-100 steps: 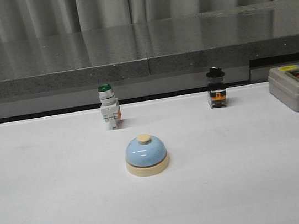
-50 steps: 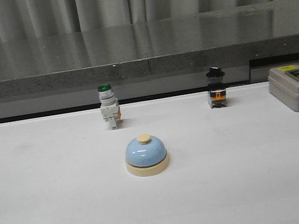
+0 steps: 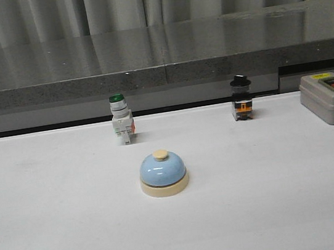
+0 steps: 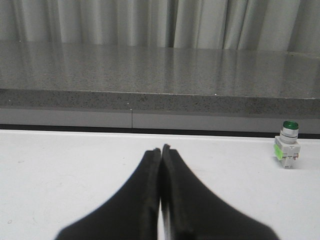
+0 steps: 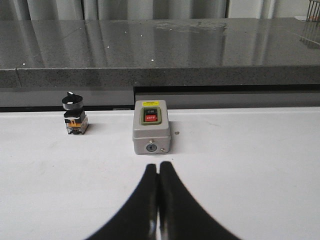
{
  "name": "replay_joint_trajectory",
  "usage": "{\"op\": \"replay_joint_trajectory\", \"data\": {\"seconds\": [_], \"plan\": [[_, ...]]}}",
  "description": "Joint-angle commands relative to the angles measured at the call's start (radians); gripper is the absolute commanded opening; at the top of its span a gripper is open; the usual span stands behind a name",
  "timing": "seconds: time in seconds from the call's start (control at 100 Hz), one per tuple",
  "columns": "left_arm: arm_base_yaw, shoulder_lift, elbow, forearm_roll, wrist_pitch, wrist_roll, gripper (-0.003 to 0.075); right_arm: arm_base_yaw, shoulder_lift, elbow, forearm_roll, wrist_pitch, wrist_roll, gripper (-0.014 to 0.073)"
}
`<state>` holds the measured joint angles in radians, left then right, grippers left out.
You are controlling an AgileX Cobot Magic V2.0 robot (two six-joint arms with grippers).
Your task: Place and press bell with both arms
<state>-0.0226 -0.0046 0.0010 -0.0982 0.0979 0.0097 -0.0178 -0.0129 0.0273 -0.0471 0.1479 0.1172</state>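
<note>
Left gripper (image 4: pixel 160 150): two black fingers pressed together along their full visible length, tips meeting with no gap, nothing between them; held well above the white table (image 4: pixel 60 170), pointing toward its far edge.
Right gripper (image 5: pixel 159 166): black fingers likewise closed flat against each other, tips touching and empty; poised well above the table, aimed at its far edge.
Arms: neither arm nor gripper appears in the front view; both sit back from the table's middle, out of that camera's sight.
Wrists: only the fingers show in each wrist view; the wrists themselves are hidden.
</note>
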Motion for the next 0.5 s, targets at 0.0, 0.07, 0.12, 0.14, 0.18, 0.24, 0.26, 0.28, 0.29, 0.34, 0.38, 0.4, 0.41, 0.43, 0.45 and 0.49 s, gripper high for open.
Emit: {"op": "replay_joint_trajectory", "data": {"seconds": [0.0,0.07,0.12,0.14,0.18,0.24,0.26,0.28,0.29,0.34,0.38,0.4,0.41,0.43,0.45,0.49], "plan": [[0.001,-0.035,0.022,0.001,-0.073,-0.010,-0.0019,-0.001,-0.005,-0.001,-0.012,-0.078,0.001,-0.0068],[0.001,-0.035,0.022,0.001,-0.073,-0.010,-0.0019,-0.001,-0.005,-0.001,-0.012,-0.078,0.001,-0.0068],[0.001,-0.035,0.022,0.001,-0.073,-0.010,-0.0019,-0.001,-0.005,-0.001,-0.012,-0.078,0.001,-0.0068],[0.001,-0.035,0.022,0.001,-0.073,-0.010,-0.0019,-0.001,-0.005,-0.001,-0.012,-0.078,0.001,-0.0068],[0.001,-0.035,0.022,0.001,-0.073,-0.010,-0.0019,-0.001,-0.005,-0.001,-0.012,-0.078,0.001,-0.0068],[0.001,-0.035,0.022,0.001,-0.073,-0.010,-0.0019,-0.001,-0.005,-0.001,-0.012,-0.078,0.001,-0.0068],[0.001,-0.035,0.022,0.001,-0.073,-0.010,-0.0019,-0.001,-0.005,-0.001,-0.012,-0.078,0.001,-0.0068],[0.001,-0.035,0.022,0.001,-0.073,-0.010,-0.0019,-0.001,-0.005,-0.001,-0.012,-0.078,0.001,-0.0068],[0.001,-0.035,0.022,0.001,-0.073,-0.010,-0.0019,-0.001,-0.005,-0.001,-0.012,-0.078,0.001,-0.0068],[0.001,-0.035,0.022,0.001,-0.073,-0.010,-0.0019,-0.001,-0.005,-0.001,-0.012,-0.076,0.001,-0.0068],[0.001,-0.035,0.022,0.001,-0.073,-0.010,-0.0019,-0.001,-0.005,-0.002,-0.012,-0.076,0.001,-0.0068],[0.001,-0.035,0.022,0.001,-0.073,-0.010,-0.0019,-0.001,-0.005,-0.003,-0.012,-0.076,0.001,-0.0068],[0.001,-0.035,0.022,0.001,-0.073,-0.010,-0.0019,-0.001,-0.005,-0.004,-0.012,-0.074,0.001,-0.0068],[0.001,-0.035,0.022,0.001,-0.073,-0.010,-0.0019,-0.001,-0.005,-0.008,-0.012,-0.071,0.001,-0.0068],[0.001,-0.035,0.022,0.001,-0.073,-0.010,-0.0019,-0.001,-0.005,-0.015,-0.012,-0.063,0.001,-0.0068],[0.001,-0.035,0.022,0.001,-0.073,-0.010,-0.0019,-0.001,-0.003,-0.034,-0.012,-0.039,0.001,-0.0068]]}}
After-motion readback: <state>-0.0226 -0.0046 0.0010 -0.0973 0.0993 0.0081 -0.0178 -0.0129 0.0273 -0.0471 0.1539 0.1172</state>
